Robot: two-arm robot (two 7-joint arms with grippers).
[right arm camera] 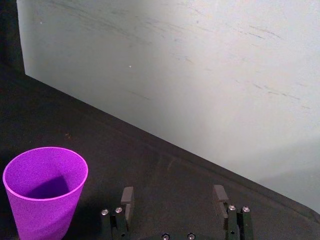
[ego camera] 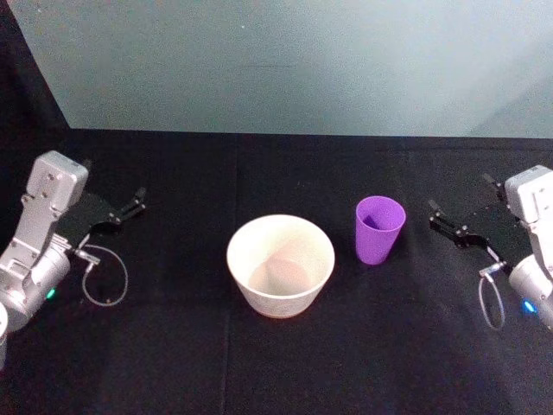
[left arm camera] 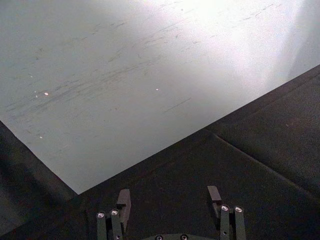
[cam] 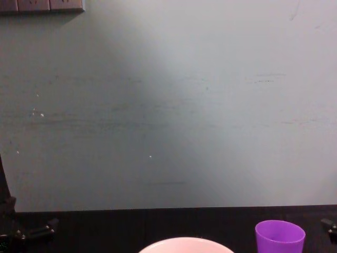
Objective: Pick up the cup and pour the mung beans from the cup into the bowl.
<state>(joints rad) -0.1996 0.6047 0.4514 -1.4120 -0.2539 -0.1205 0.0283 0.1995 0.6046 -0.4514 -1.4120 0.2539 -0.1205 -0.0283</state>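
The purple cup [ego camera: 380, 229] stands upright on the black cloth, just right of the pale bowl [ego camera: 281, 264] at the table's middle. The bowl's inside looks bare. The mung beans are hidden; what shows of the cup's inside is purple wall and shadow. My right gripper [ego camera: 459, 193] hovers open to the right of the cup, apart from it. In the right wrist view the cup [right arm camera: 45, 190] sits off to one side of the open gripper [right arm camera: 173, 193]. My left gripper [ego camera: 131, 207] rests open at the far left, with nothing between its fingers [left arm camera: 123, 197]. The chest view shows the cup [cam: 279, 237] and the bowl [cam: 187, 245].
A pale wall [ego camera: 294, 60] closes off the back of the black table [ego camera: 173, 363]. A thin cable loop [ego camera: 105, 277] hangs by the left wrist and another cable loop [ego camera: 492, 303] by the right. There is open cloth in front of the bowl.
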